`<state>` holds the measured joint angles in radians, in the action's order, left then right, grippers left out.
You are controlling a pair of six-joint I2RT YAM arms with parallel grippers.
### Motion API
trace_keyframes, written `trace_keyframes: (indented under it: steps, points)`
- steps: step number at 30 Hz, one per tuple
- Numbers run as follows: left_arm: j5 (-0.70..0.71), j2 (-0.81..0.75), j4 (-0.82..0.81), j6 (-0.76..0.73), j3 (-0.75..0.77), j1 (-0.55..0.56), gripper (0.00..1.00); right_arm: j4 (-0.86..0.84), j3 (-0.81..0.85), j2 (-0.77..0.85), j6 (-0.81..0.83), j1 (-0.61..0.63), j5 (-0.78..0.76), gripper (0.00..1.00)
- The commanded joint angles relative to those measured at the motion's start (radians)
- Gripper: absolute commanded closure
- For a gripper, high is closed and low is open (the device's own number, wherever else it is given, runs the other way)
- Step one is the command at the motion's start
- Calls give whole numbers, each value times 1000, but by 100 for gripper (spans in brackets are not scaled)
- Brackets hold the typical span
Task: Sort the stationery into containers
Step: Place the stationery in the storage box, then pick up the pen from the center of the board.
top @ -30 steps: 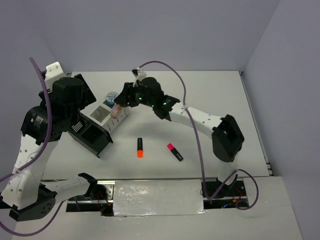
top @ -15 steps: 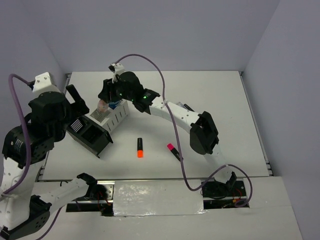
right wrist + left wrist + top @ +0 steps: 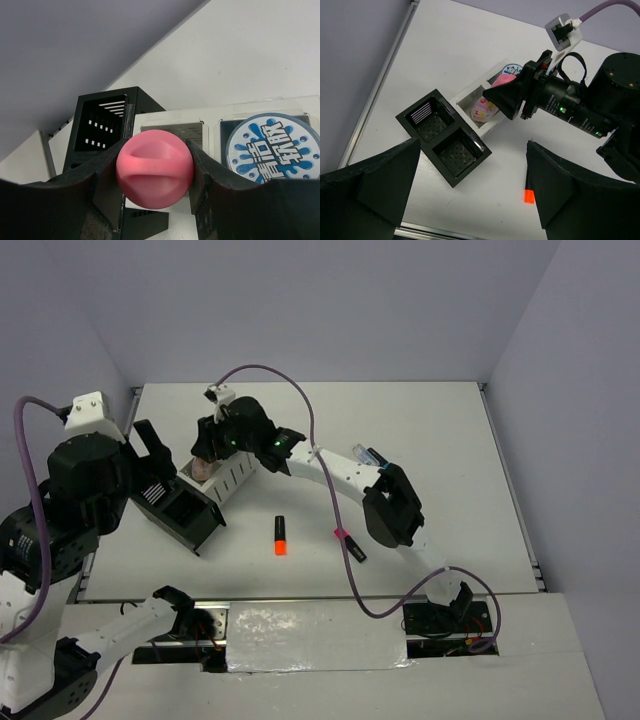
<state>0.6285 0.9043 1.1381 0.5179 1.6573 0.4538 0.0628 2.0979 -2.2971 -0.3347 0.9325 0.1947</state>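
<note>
My right gripper (image 3: 155, 170) is shut on the pink tube (image 3: 155, 167), gripping its round cap. It holds the tube tilted over the white-grey organizer (image 3: 238, 474), with the lower end in the compartment next to the black organizer (image 3: 187, 512); this also shows in the left wrist view (image 3: 484, 109). A blue patterned tape roll (image 3: 272, 145) lies in the white organizer's other compartment. An orange highlighter (image 3: 280, 536) and a pink highlighter (image 3: 349, 544) lie on the table. A blue marker (image 3: 366, 453) peeks out behind the right arm. My left gripper (image 3: 470, 192) is open and empty, high above the black organizer (image 3: 445, 142).
The two organizers stand touching at the table's left. The right arm stretches across the middle of the table from its base. The table's left rail (image 3: 380, 85) runs close to the black organizer. Grey walls close in the back and sides.
My right gripper has carried the pink tube leftward, from beside the tape roll to the compartment next to the black organizer, and lowered it. My left arm has shifted a little.
</note>
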Motion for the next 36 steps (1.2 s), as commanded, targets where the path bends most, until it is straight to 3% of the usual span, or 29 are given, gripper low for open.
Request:
trace_keyframes:
  steps: [1,2,3,4,5,6,9,12,15,18,21,23,28,31,32,33,36]
  points:
    - [-33,-22,-17,-33,-33,-4,1,-5,71,7,54,12,-15,56]
    - [-39,-25,-20,-35,-39,-4,1,2,80,8,59,15,-17,50]
    - [-47,-28,-23,-36,-44,-4,1,9,86,5,60,17,-17,37]
    - [-46,-31,-20,-35,-45,-4,1,20,91,7,62,17,-17,33]
    - [-49,-31,-20,-36,-47,-4,1,20,93,13,65,22,-9,22]
    - [-52,-31,-20,-36,-47,-4,1,17,90,34,68,25,-8,1]
    - [-65,-35,-21,-33,-42,-4,1,3,76,91,82,32,6,0]
    - [-114,-30,-29,-41,-37,-4,1,-3,-4,218,57,16,-82,0]
    - [-174,-10,-51,-48,-66,-4,1,-20,-227,377,-27,-36,-187,0]
    - [-265,31,-55,-29,-114,-3,1,76,-415,575,-32,-75,-282,0]
    - [-364,44,-107,4,-171,-3,1,207,-565,715,20,-182,-330,0]
    - [-412,42,-138,24,-206,-3,1,264,-658,751,54,-344,-168,2]
    - [-477,68,-193,19,-246,-3,1,482,-710,699,186,-532,-195,6]
    - [-507,85,-205,14,-264,-3,1,511,-699,633,226,-572,-250,21]
    - [-515,87,-209,16,-271,-3,1,511,-699,621,229,-577,-265,36]
    - [-524,87,-213,22,-275,-3,1,502,-699,605,224,-584,-265,41]
    - [-547,85,-228,28,-309,-3,1,487,-705,600,203,-587,-218,47]
